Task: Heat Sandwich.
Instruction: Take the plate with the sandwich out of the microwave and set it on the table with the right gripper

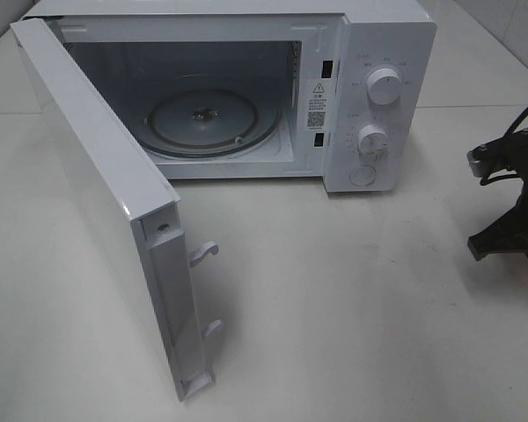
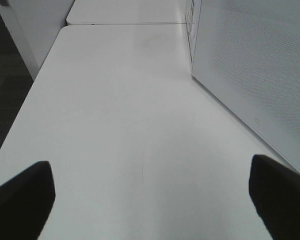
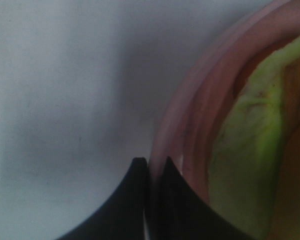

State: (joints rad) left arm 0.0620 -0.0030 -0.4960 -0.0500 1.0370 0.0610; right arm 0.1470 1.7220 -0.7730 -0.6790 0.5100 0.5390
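Microwave [image 1: 370, 105] door [image 1: 97, 202] hangs wide open w/ turntable [image 1: 213, 121] bare, prob. ready for loading, left gripper [image 2: 150, 200] spread empty over table [image 2: 130, 125], right gripper [image 3: 150, 170] pinched shut at pink plate [image 3: 190, 125] rim, prob. to carry the sandwich [image 3: 250, 145] on it.

You get even, soft light on the white worktop [image 1: 334, 290]; the right wrist view is badly blurred.

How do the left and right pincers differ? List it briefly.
The left pincer stands wide open; the right pincer is shut. The left pincer hangs over the table beside the microwave door; the right pincer sits at the pink plate's rim. Both are dark.
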